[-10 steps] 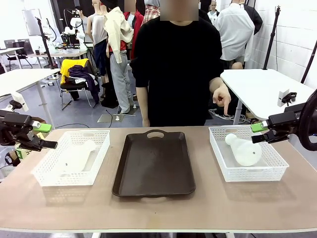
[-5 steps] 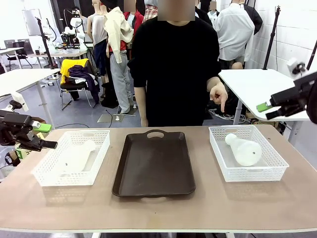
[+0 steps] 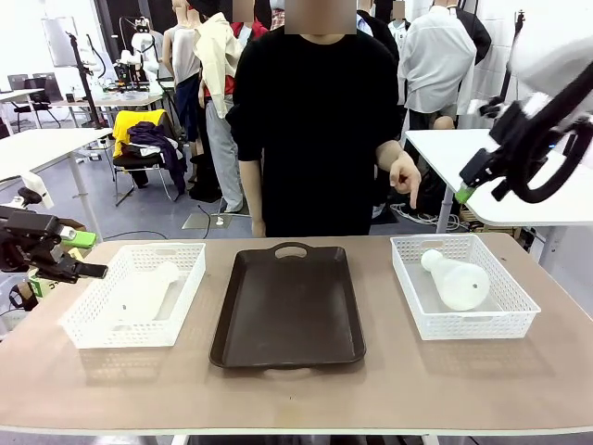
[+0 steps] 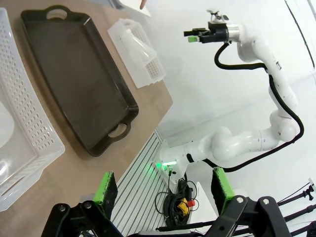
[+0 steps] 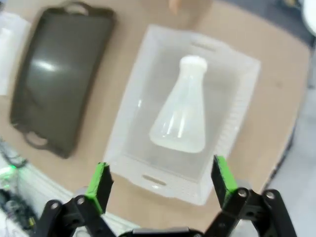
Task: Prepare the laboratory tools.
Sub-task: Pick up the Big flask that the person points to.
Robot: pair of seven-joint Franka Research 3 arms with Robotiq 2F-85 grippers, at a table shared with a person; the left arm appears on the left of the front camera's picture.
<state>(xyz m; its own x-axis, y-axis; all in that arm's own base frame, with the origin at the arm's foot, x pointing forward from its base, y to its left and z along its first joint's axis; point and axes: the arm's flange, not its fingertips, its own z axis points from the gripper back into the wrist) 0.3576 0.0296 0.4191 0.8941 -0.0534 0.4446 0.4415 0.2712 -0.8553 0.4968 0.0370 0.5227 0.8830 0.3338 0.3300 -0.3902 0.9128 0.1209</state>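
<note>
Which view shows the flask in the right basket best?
The right wrist view: it looks down on the flask, whole from neck to base. The front view shows it obliquely in the basket; the left wrist view, small and far.

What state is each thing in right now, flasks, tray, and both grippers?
Left flask, lying on its side in left basket.
Right flask, lying on its side in right basket.
Tray, empty.
Left gripper, open, empty.
Right gripper, open, empty.
Person's hand, pointing down.
</note>
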